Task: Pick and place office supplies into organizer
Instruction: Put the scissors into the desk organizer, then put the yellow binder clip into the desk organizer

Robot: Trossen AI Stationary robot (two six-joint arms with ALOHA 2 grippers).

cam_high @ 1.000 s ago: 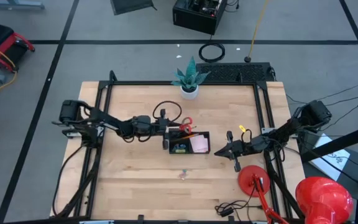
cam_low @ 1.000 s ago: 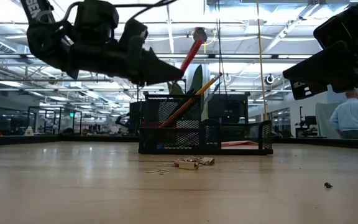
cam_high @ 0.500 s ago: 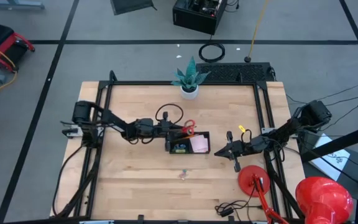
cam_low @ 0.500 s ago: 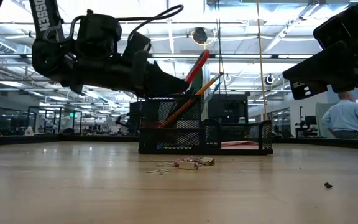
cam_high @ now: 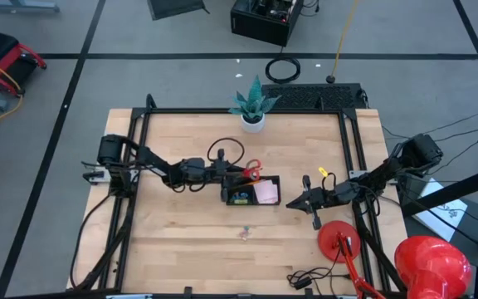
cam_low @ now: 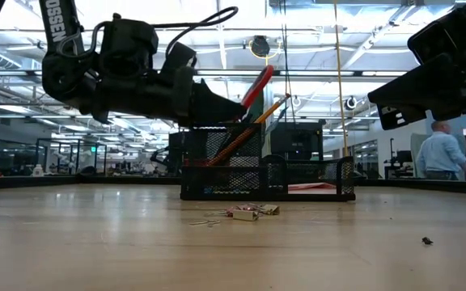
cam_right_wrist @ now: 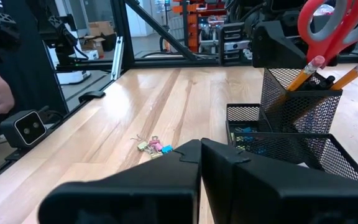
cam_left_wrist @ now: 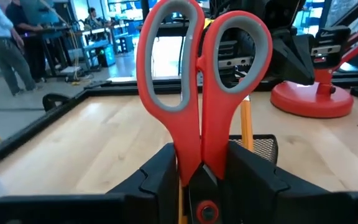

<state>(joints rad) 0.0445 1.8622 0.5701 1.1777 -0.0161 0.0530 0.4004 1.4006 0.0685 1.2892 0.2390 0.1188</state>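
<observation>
Two left gripper (cam_left_wrist: 199, 171) fingers clamp the red-handled scissors (cam_left_wrist: 197, 81) at frame center, over the black mesh organizer (cam_high: 252, 191); the right gripper (cam_high: 290, 203), right of center, is closed.

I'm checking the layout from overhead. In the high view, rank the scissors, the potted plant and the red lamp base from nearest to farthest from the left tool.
1. Scissors: right at the left tool, over the organizer's back-left corner.
2. Potted plant: at the table's back edge, near the middle.
3. Red lamp base: front right, beyond the waiting right tool.
</observation>
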